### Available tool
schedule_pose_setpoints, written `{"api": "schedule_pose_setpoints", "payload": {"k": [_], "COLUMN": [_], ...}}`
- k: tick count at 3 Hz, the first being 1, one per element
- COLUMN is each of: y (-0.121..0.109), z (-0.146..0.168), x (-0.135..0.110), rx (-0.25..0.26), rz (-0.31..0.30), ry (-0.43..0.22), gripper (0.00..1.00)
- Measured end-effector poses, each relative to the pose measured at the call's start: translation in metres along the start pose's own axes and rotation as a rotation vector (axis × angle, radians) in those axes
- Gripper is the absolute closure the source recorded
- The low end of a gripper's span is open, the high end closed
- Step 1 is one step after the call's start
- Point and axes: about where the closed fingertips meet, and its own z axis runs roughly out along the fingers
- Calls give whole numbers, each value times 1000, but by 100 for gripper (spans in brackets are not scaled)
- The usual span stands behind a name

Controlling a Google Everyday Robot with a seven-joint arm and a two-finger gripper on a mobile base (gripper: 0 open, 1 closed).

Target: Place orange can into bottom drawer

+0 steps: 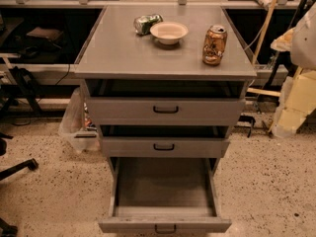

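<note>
The orange can (214,45) stands upright on the right side of the grey cabinet top (118,48), near its front edge. The bottom drawer (164,189) is pulled far out, and its inside is bare. It has a small black handle at the front. My gripper (288,39) shows as a pale shape at the right edge of the camera view, to the right of the can and apart from it, beyond the cabinet's side. It holds nothing that I can see.
A green and silver can (146,23) lies on its side at the back of the top, next to a white bowl (169,32). The two upper drawers (165,110) are slightly open. My gripper's yellow fingers show right of the cabinet, a plastic bag (74,122) left.
</note>
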Motion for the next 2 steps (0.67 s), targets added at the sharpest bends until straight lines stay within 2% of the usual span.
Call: {"api": "schedule_pose_setpoints", "payload": {"k": [1,2], "y": [0,-17], "z": [0,-1], "x": [0,-2], "rx": [0,-5], "rz": [0,-12], "ry": [0,-35], "gripper": [0,0]}}
